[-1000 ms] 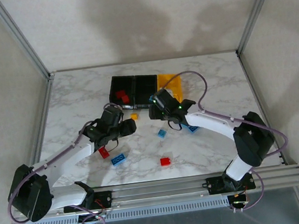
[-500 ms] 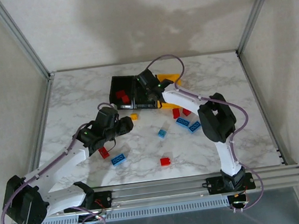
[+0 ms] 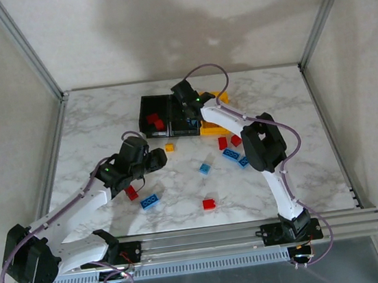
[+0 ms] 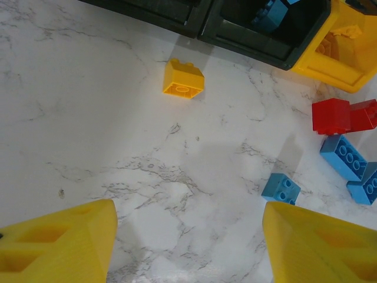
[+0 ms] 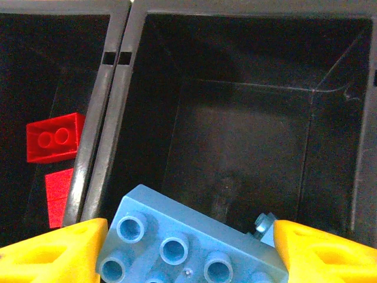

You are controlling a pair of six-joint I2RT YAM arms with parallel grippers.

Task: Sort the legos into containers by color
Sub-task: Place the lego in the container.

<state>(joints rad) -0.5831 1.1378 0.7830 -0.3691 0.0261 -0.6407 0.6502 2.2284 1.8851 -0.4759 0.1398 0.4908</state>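
Held blue lego [image 5: 177, 244] over middle bin [image 5: 330, 135], between walls.

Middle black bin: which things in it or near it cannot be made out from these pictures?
- Top view: the right end effector hides the inside of the middle black bin.
- Right wrist view: the bottom edge cuts off the held blue brick.
- Left wrist view: the top edge cuts off the bin and a blue piece.
- Right wrist view: the bin wall hides part of the lower red brick.

mid bin [image 5: 235, 65] roomy, bricks [image 3: 230, 154] clutter R front
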